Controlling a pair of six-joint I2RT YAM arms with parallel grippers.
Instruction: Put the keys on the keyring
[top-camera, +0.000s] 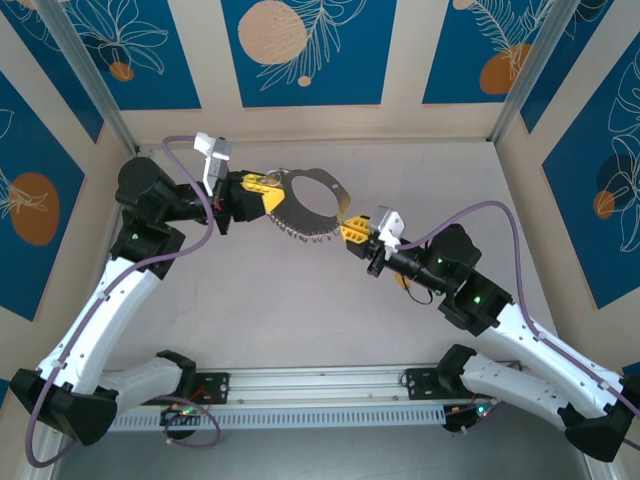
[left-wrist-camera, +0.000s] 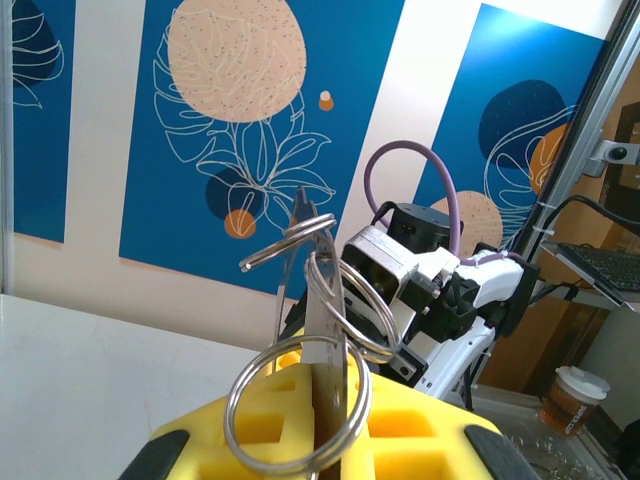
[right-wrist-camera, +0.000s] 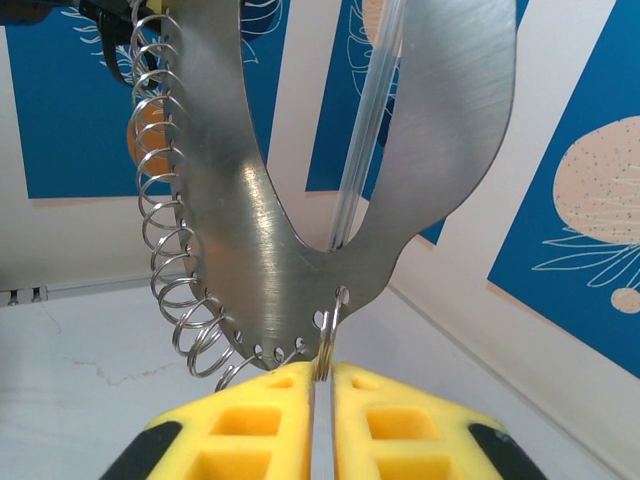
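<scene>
The keyring (top-camera: 318, 178), a broad thin grey metal hoop, hangs above the table between both grippers. Its lower edge carries the keys (top-camera: 303, 234), several tiny silvery wire loops. My left gripper (top-camera: 268, 197) is shut on the hoop's left end; in the left wrist view its yellow fingers (left-wrist-camera: 330, 375) clamp the plate (left-wrist-camera: 325, 320) edge-on, with a loop (left-wrist-camera: 233, 398) encircling it. My right gripper (top-camera: 350, 232) is at the hoop's right lower corner. Its open tips (right-wrist-camera: 322, 372) straddle one small loop (right-wrist-camera: 325, 335) that hangs from a hole in the keyring (right-wrist-camera: 260, 200). Other keys (right-wrist-camera: 150, 235) line the left edge.
The pale table (top-camera: 300, 310) is boxed in by walls with blue leaf panels. An aluminium rail (top-camera: 320, 385) runs along the near edge between the arm bases. Purple cables (top-camera: 480, 215) arc beside each arm. A paper cup (left-wrist-camera: 565, 400) stands outside the cell.
</scene>
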